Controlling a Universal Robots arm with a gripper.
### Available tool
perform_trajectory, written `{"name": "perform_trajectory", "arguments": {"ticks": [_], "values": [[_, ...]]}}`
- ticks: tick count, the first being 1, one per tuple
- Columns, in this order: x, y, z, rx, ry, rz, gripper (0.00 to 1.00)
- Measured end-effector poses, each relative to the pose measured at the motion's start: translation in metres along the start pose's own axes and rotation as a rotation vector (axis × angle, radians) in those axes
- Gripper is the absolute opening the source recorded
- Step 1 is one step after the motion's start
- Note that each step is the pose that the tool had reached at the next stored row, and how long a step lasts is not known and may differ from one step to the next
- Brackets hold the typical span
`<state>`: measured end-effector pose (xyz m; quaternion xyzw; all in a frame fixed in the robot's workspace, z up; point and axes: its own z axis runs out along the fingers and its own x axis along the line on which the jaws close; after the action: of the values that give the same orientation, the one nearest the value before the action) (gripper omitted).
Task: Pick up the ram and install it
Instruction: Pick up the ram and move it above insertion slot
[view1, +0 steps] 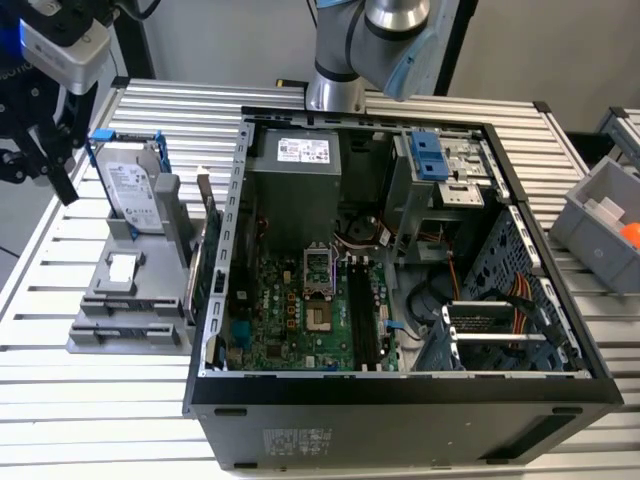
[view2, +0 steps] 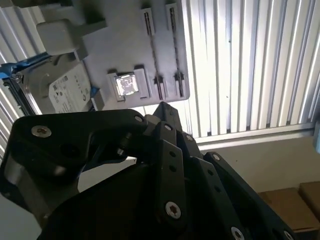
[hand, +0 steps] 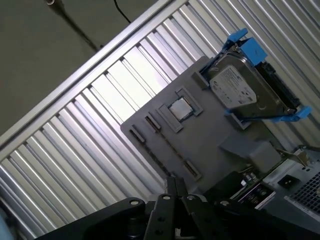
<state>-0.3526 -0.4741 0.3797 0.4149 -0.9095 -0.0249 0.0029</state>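
The black two-finger pincer (view1: 60, 178) hangs over the slatted metal table's (view1: 90, 420) far corner at the exterior view's left. In the second wrist view its fingertips (view2: 163, 109) sit drawn together, nothing between them. The grey plastic holder (view1: 100, 335) carries a silver hard drive in a blue frame (view1: 130, 185), a small square processor chip (view1: 121, 267) and a thin green board (view1: 194, 280) on edge just beside the open black computer case (view1: 400, 420). Whether that board is the ram I cannot tell. Near the right edge, a grey bin (view1: 590, 225) holds something orange (view1: 630, 233).
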Motion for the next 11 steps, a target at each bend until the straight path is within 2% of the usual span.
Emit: {"name": "perform_trajectory", "arguments": {"ticks": [5, 11], "values": [[0.0000, 0.0000, 0.0000, -0.0007, 0.0021, -0.043, 0.00], [0.0000, 0.0000, 0.0000, -0.0007, 0.0023, -0.046, 0.00]]}}
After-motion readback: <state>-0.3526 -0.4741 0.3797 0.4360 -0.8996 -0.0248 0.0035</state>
